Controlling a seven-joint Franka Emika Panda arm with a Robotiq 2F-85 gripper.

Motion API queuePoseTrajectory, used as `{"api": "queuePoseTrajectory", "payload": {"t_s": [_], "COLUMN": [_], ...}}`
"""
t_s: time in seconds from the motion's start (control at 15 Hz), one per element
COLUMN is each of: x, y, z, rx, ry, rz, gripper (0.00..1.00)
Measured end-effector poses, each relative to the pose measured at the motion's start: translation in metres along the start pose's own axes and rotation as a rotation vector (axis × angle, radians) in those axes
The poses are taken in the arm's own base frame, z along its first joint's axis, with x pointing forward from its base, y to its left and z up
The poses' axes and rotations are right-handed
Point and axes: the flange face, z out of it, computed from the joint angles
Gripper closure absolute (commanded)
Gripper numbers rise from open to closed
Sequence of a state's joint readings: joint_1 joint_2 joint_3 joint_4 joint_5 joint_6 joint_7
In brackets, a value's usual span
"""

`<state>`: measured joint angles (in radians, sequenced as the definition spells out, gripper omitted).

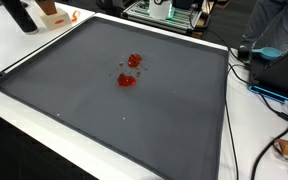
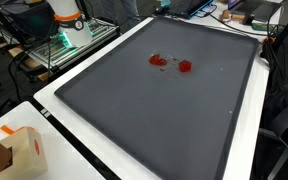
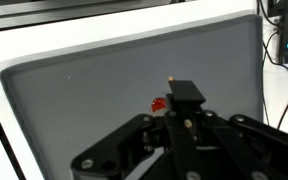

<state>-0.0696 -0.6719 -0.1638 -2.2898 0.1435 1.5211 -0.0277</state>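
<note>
Gray mat bears small, bright-red pieces.

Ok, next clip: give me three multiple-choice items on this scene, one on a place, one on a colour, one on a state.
1. Where do the small pieces lie?
A. near the middle of the grey mat
B. on the white table beside the mat
C. in a cardboard box

2. What colour are they?
A. blue
B. red
C. yellow

3. What state are they in?
A. clamped in the pincer
B. lying loose on the mat
C. stacked in one pile

Answers: 1 A, both exterior views show them mid-mat; 2 B, they are plainly red; 3 B, they lie apart and bare, and the pincer shows only in the wrist view.
</note>
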Motion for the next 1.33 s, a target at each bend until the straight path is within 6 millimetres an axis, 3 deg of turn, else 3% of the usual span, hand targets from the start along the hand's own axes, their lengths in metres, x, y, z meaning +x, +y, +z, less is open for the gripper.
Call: {"api": "queuePoseTrajectory", "payload": {"t_s": [0.67, 0.73, 0.93, 1.13, 1.33], "x": [0.000, 0.000, 0.001, 0.019, 0.053], "y": [0.000, 0.000, -0.001, 0.000, -0.003], "z": [0.000, 0.000, 0.000, -0.001, 0.016], "rx": [0.000, 0.000, -0.001, 0.006, 0.053], "ry": [0.000, 0.000, 0.005, 0.074, 0.119], "rz": [0.000, 0.000, -0.001, -0.006, -0.037], "gripper": [0.87, 0.97, 0.97, 0.97, 0.97]}}
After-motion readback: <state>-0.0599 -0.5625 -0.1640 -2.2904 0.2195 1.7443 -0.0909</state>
